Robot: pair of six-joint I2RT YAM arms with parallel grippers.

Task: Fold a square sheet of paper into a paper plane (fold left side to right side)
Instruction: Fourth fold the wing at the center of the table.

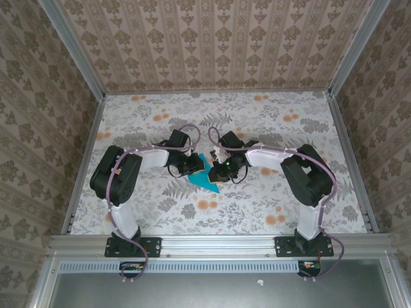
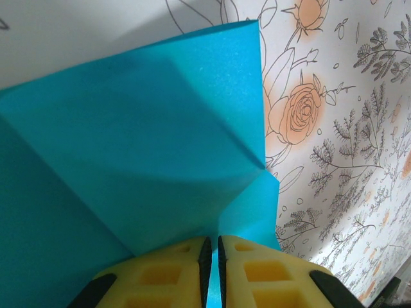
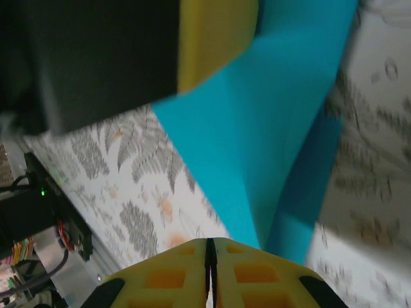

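**A:** Where did we have the thin bright cyan-blue sheet of paper [image 1: 206, 178]?

**B:** At the centre of the top view, between our two arms. It was partly folded and creased, and seemingly raised off the floral-printed tabletop [image 1: 270, 128]. Our left end effector [image 2: 212, 266] was slightly open over the sheet, and a sliver of blue showed between the yellow fingers [image 2: 167, 276].

**A:** And the right end effector [image 3: 210, 266]?

**B:** Its fingers were pressed together at the foot of the paper. We could not tell whether they pinched an edge.

**A:** How should we have carried the left side over to the right?

**B:** Slowly, in our judgement, with both grips level so the sheet would not sag. We would match the edges before pressing the crease, since paper this thin would likely buckle or slip.

**A:** Any writing to read?

**B:** None. The paper was plain, and we saw no brand or label that could be read.
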